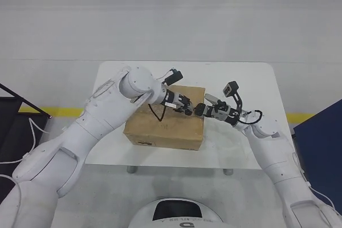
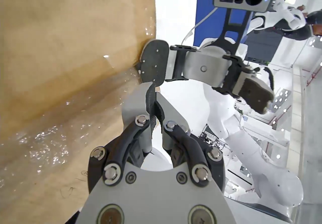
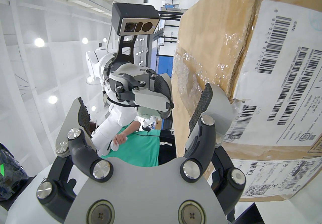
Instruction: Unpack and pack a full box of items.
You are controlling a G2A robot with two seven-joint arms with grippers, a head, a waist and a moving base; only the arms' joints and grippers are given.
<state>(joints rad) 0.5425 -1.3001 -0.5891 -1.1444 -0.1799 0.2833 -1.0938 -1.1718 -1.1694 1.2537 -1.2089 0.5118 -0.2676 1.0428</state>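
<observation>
Box (image 1: 165,117), closed and taped, on the table (image 1: 239,80). My left gripper (image 1: 187,108), fingers pressed together, lies over the box top at the seam's end. My right gripper (image 1: 200,110), fingers apart, meets that same box edge from outside, one pad touching it.

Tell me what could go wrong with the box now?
The left gripper and right gripper sit very close together at one edge of the box, so they might bump. The box looks shut with tape, so a pull might tear cardboard or drag the box across the table.
</observation>
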